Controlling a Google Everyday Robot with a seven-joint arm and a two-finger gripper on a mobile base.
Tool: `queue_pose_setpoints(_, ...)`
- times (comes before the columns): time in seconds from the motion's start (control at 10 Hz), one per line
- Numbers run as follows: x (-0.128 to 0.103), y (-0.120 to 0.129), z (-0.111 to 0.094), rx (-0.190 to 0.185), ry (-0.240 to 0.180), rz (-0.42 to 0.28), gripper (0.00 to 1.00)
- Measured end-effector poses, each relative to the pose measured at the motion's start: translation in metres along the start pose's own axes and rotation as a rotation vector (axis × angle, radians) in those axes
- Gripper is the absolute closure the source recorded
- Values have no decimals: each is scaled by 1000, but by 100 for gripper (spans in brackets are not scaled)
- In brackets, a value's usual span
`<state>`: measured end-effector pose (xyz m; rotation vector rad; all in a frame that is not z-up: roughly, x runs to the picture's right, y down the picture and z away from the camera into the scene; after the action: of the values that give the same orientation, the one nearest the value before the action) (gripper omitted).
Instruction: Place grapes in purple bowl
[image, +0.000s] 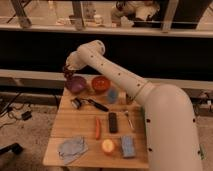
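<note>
The purple bowl (76, 84) stands at the back left corner of the wooden table (80, 122). My gripper (67, 73) hangs just over the bowl's back left rim, at the end of the white arm that reaches in from the right. A small dark red lump, the grapes (67, 69), shows at the gripper's tip above the rim, and the gripper appears shut on it. The inside of the bowl looks dark, and I cannot make out anything in it.
An orange-red bowl (101, 83) sits right of the purple one, with a blue cup (113, 95) beside it. A black-handled tool (93, 104), red-orange carrot (97, 127), black remote (113, 122), grey cloth (71, 148), orange fruit (108, 146) and blue sponge (127, 146) lie nearer the front.
</note>
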<state>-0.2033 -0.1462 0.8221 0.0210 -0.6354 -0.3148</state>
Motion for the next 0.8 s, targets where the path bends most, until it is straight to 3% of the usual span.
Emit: queue_pose_setpoints(0.8,6,3,2,0,7,10,100)
